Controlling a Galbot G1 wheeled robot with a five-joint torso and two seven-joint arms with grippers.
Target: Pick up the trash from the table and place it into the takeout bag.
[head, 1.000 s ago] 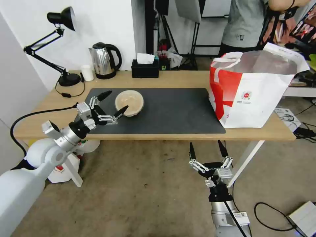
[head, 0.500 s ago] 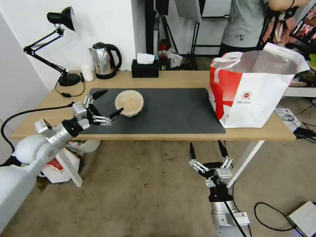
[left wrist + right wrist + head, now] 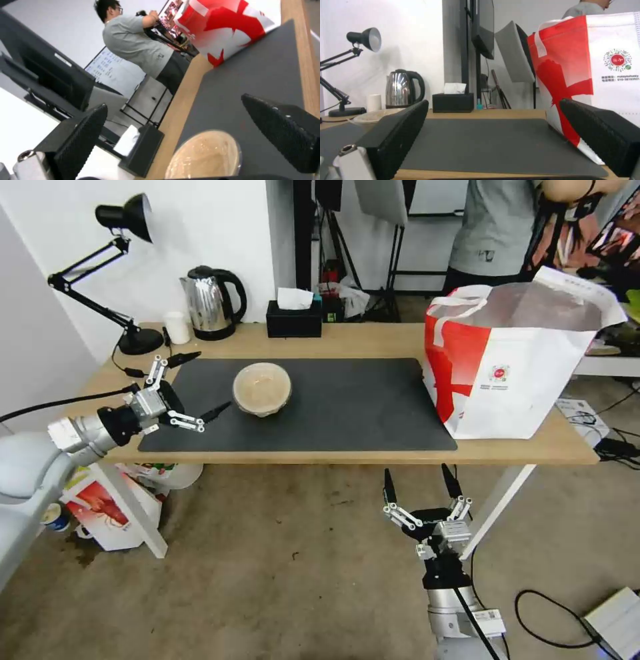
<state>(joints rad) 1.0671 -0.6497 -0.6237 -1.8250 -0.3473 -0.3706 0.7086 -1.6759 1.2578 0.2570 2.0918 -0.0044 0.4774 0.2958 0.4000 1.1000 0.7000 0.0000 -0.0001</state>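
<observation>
Tabletop: long light-wood tabletop (image 3: 373,340) carrying a large dark grey mat (image 3: 347,407).
Bag: large white takeout bag with red side panel (image 3: 520,360), upright at the mat's right end.
Left gripper (image 3: 190,383): jaws spread wide, over the mat's left edge, near the bowl, apart from it.
Right gripper (image 3: 422,485): jaws spread, empty, in front of the tabletop's front edge.
Bowl: beige clear-lidded bowl (image 3: 262,389), on the mat, left of centre.

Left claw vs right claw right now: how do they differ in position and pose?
The left claw hovers over the table's left end, pointing sideways at the beige bowl; the right claw hovers in front of the table's front edge, pointing toward the table. The left has the bowl just ahead of its fingertips; the right is near nothing. Both are open and empty.
</observation>
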